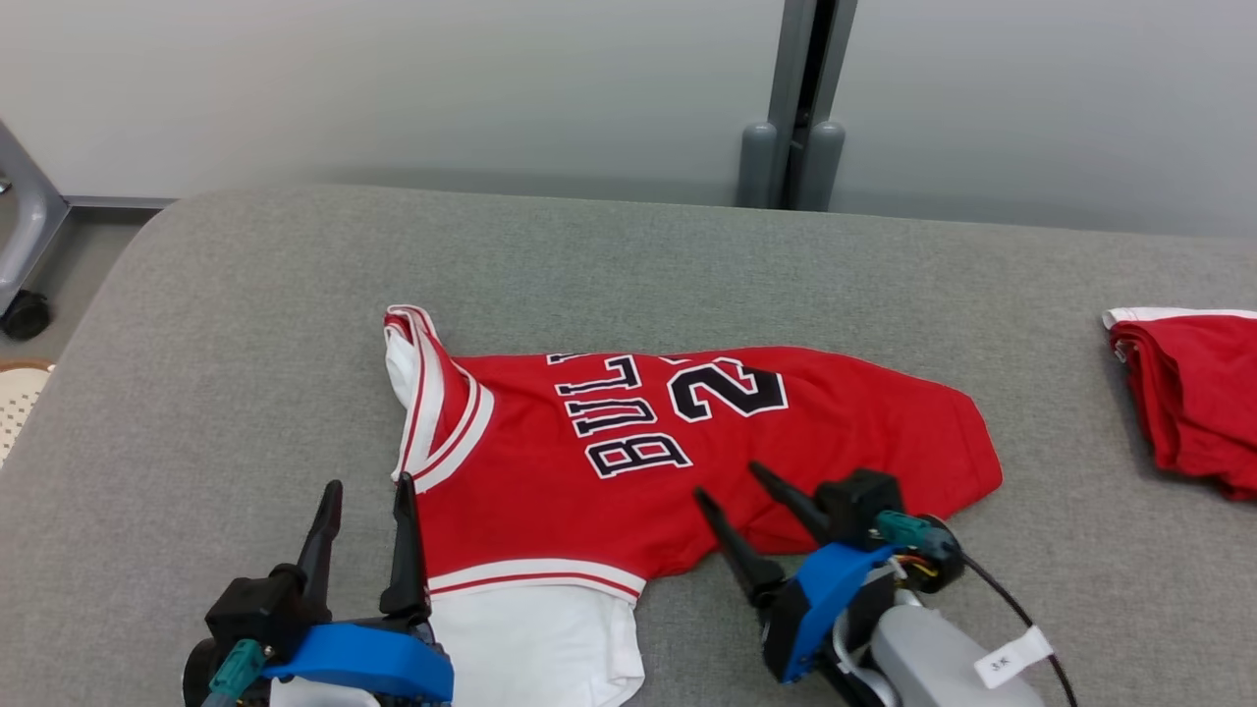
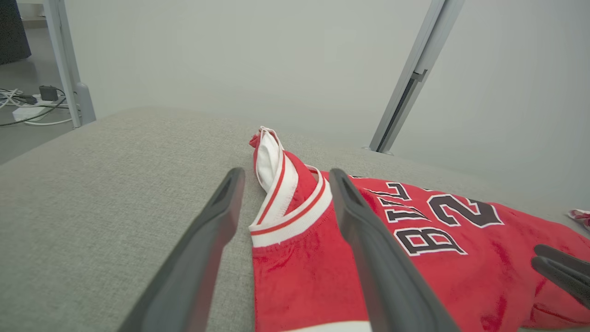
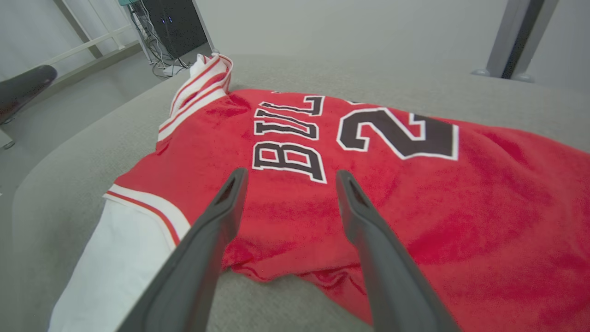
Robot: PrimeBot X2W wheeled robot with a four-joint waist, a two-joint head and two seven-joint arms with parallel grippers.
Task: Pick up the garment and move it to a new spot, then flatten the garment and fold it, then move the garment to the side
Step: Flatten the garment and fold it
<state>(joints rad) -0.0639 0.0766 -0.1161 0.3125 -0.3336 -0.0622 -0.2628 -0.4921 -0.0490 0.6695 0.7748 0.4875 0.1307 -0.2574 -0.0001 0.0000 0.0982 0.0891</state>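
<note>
The garment (image 1: pixel 628 462) is a red basketball jersey with white trim and black lettering. It lies folded on the grey cushioned surface (image 1: pixel 245 324), with a white part sticking out at its near edge. My left gripper (image 1: pixel 368 491) stands open at the jersey's left edge, by the trimmed neckline (image 2: pixel 286 216). My right gripper (image 1: pixel 729 479) is open just above the jersey's near edge, with nothing between its fingers (image 3: pixel 226 203). The wrist views show the jersey (image 2: pixel 415 258) (image 3: pixel 368 184) close under both grippers.
A second red garment (image 1: pixel 1193 393) lies folded at the right edge of the surface. A grey post (image 1: pixel 800 108) stands against the wall behind. Bare cushion spreads to the left and behind the jersey.
</note>
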